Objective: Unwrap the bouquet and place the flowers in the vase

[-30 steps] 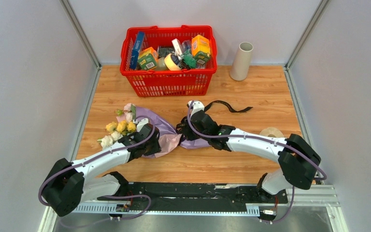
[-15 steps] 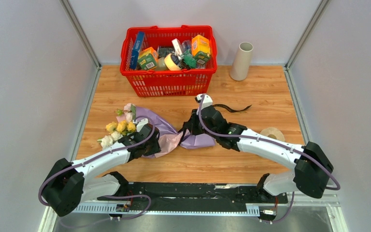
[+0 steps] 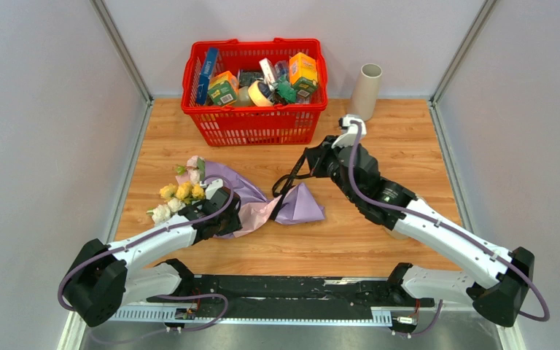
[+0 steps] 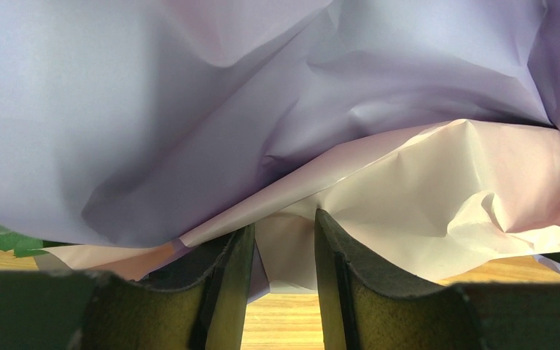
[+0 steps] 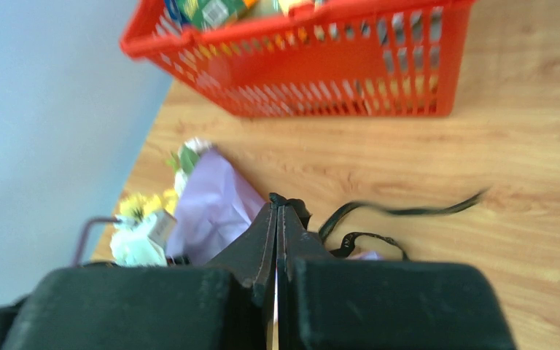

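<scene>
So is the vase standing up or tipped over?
Upright: the vase stands on its base, open mouth up, right of the red basket.

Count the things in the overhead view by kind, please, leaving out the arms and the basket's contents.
Red basket: 1
Vase: 1
Bouquet: 1
Black ribbon: 1
Pale roll: 1
Total: 5

We can read no text, label or number in any view. In the overhead view, upper middle, the blue box (image 3: 206, 64), green box (image 3: 223, 89) and orange box (image 3: 302, 71) in the red basket (image 3: 254, 125) carry printing, too small for us to decipher.
</scene>
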### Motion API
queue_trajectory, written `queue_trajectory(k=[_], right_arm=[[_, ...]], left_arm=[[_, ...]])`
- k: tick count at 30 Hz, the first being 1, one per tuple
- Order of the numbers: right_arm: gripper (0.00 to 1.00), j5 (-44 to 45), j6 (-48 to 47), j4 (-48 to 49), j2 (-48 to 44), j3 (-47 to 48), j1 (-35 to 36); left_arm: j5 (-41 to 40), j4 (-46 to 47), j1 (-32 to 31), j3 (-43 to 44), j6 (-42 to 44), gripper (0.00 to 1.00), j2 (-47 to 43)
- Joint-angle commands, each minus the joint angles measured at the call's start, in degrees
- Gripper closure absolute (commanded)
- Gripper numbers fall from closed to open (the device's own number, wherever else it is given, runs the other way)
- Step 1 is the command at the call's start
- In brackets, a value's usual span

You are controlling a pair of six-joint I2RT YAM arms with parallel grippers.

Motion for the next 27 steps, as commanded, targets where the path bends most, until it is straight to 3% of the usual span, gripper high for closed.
queue_trajectory(k=[1, 8, 18, 27], right_arm=[[1.00, 9.6, -1.9, 0.8, -4.6, 6.5, -0.5], [1.00, 17.7, -7.7, 0.8, -5.4, 17.1, -0.4], [1.00, 28.0, -24.1, 3.1, -0.7, 34.2, -0.5], [1.00, 33.8, -47.6, 19.6, 3.5, 43.5, -2.2]], left_arm=[[-1.8, -2.6, 0.0, 0.0, 0.1, 0.55, -1.2], [-2.6, -3.3, 0.0, -0.2, 0.2, 0.55, -2.4], [-3.1, -3.4, 0.0, -0.3, 0.2, 0.55, -2.6], [-4.5, -7.0, 0.0, 3.4, 1.8, 0.54, -3.7]])
